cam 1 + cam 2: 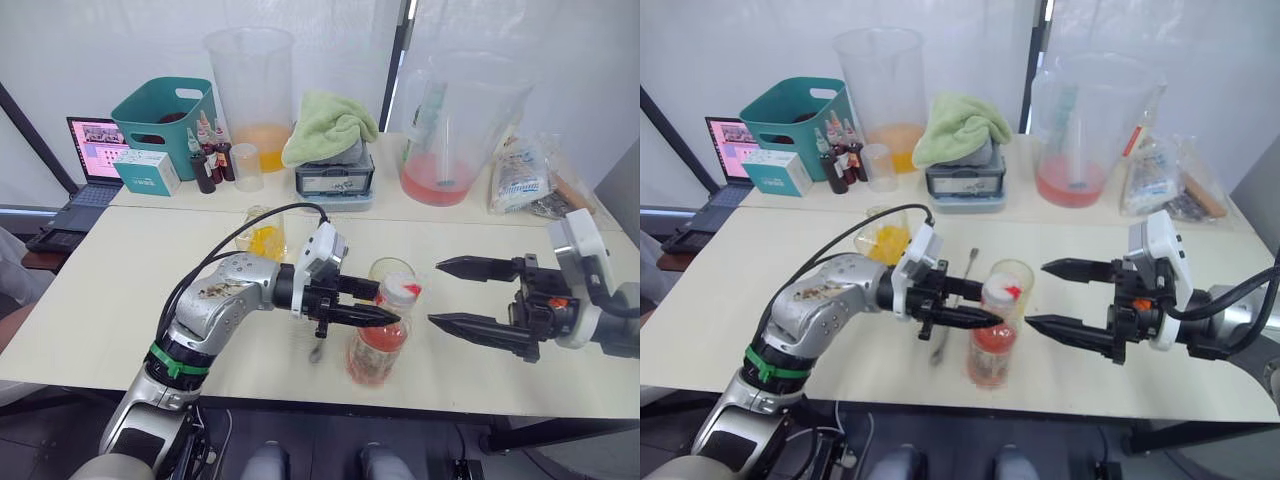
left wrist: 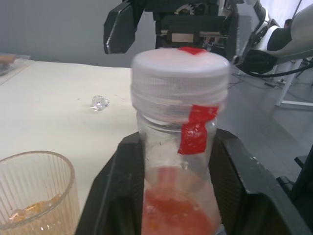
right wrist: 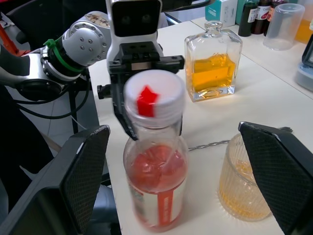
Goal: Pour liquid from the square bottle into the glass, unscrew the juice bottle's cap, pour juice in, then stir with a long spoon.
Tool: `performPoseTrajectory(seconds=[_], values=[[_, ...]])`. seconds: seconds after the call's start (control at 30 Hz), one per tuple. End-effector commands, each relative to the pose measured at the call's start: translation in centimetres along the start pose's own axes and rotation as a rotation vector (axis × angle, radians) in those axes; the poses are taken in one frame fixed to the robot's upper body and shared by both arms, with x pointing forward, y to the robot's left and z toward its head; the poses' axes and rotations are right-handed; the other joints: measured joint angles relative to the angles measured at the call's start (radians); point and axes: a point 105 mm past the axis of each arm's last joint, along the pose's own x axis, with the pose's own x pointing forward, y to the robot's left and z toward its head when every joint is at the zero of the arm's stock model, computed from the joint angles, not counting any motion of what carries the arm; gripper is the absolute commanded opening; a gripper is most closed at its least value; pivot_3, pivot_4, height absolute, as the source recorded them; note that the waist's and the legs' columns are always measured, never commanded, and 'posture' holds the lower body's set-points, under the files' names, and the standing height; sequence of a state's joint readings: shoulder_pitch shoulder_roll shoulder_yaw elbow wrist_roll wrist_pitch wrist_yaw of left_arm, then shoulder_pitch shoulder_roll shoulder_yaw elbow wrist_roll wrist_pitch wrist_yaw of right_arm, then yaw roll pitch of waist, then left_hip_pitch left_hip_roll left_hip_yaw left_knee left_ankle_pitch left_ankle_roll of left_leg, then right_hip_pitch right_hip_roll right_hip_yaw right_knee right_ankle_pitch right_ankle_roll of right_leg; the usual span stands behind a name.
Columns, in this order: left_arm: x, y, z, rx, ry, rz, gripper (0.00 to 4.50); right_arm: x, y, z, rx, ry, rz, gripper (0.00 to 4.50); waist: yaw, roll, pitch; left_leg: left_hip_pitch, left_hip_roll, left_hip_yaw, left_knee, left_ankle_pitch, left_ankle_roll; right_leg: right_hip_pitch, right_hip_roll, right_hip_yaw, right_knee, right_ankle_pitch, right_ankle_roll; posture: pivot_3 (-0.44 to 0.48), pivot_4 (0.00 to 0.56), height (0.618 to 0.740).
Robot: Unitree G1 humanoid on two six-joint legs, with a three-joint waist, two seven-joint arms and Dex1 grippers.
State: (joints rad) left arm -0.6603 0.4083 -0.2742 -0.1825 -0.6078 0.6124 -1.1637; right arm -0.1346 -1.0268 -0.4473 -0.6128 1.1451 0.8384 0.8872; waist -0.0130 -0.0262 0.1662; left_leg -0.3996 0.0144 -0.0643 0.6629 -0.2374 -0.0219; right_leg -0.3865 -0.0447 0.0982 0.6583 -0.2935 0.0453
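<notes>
The juice bottle [image 1: 378, 345] stands near the table's front edge with pinkish-red liquid up to about its shoulder and its red-and-white cap [image 2: 180, 73] on. My left gripper [image 1: 388, 304] is shut on the bottle just below the cap, with a finger on each side. To the bottle's right, my right gripper [image 1: 436, 293] is open and level with the cap, a short gap away. The ribbed glass [image 3: 243, 183] holds a little yellow liquid just behind the bottle. The square bottle [image 1: 263, 235] stands farther back left. The long spoon [image 1: 955, 300] lies flat on the table under my left gripper.
Along the back stand two huge clear jugs [image 1: 252, 90] [image 1: 455, 125], a teal basket [image 1: 165, 112], small dark bottles [image 1: 208, 160], a translucent cup [image 1: 246, 166] and a green towel on a box [image 1: 330, 130]. A laptop [image 1: 90, 160] sits far left, packets [image 1: 520, 175] far right.
</notes>
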Motion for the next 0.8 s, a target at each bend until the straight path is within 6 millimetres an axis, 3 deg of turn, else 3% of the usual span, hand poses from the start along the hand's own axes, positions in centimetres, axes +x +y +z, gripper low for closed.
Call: performPoseTrajectory(seconds=[0.03,0.27,0.5,0.8], values=[[0.4,-0.5,0.5,0.059,-0.009,-0.036,1.16,0.7,0.9,0.7,-0.043,-0.006,0.024,4.50,0.000,0.000,0.000,0.000,0.000,0.000,0.000,0.000,0.000,0.000,0.000,0.000,0.000,0.000,0.000,0.000,0.150,0.740],[0.3,-0.5,0.4,0.131,0.002,-0.030,1.16,3.7,1.5,0.1,-0.065,0.016,0.026,4.50,0.001,0.000,0.000,0.000,0.000,0.000,0.000,0.000,0.000,0.000,0.000,0.000,-0.001,0.000,0.000,0.000,0.150,0.740],[0.3,-0.4,0.4,0.142,0.003,-0.028,1.16,4.0,1.3,0.6,-0.020,-0.049,0.015,4.50,0.001,0.000,0.000,-0.001,0.000,-0.001,0.001,0.000,0.000,0.000,0.000,0.000,-0.001,0.000,0.000,0.000,0.150,0.740],[0.2,-0.4,0.3,0.140,0.005,-0.030,1.16,3.8,1.8,1.3,0.012,-0.104,0.030,1.72,0.001,0.000,0.000,-0.001,0.000,-0.001,0.001,0.000,0.000,0.000,0.000,0.000,-0.001,0.000,0.000,0.000,0.150,0.740]])
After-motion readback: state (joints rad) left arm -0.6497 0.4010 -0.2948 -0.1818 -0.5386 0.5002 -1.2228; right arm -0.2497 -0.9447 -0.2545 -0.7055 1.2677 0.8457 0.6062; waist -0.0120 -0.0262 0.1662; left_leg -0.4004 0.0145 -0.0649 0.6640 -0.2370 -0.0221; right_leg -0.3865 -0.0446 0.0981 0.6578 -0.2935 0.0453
